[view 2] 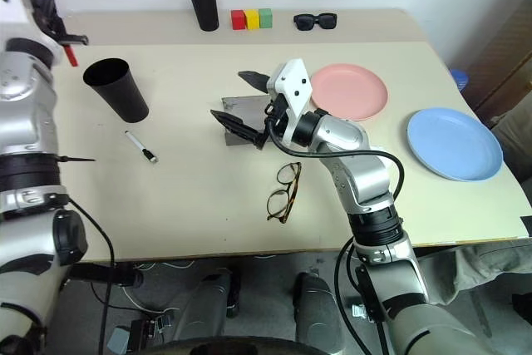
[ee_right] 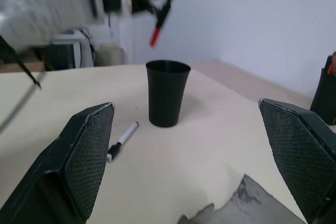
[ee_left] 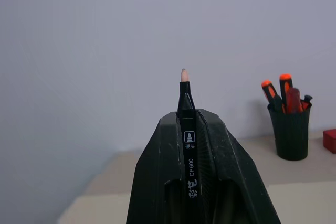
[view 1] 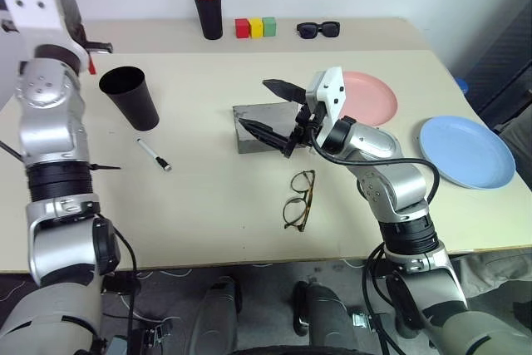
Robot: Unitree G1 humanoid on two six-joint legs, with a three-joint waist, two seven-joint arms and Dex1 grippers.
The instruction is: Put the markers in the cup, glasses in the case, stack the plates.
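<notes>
My left gripper (view 1: 83, 39) is raised at the far left of the table, shut on the red marker (ee_left: 188, 145), whose tip pokes past the fingertips. The black cup (view 1: 130, 97) stands just below and to the right of it. The white marker with a black cap (view 1: 154, 155) lies on the table in front of the cup. Mid-table, my right gripper (view 1: 270, 110) hangs open and empty over the grey case (view 1: 253, 112), which lies shut. Nearer the front edge the glasses (view 1: 299, 199) lie folded. The pink plate (view 1: 374, 93) and the blue plate (view 1: 465, 151) rest apart on the right.
At the back stand a black pen holder (view 1: 208, 6) with orange-capped markers, three coloured blocks (view 1: 254, 27) and black sunglasses (view 1: 318, 29). The blue plate lies close to the table's right edge.
</notes>
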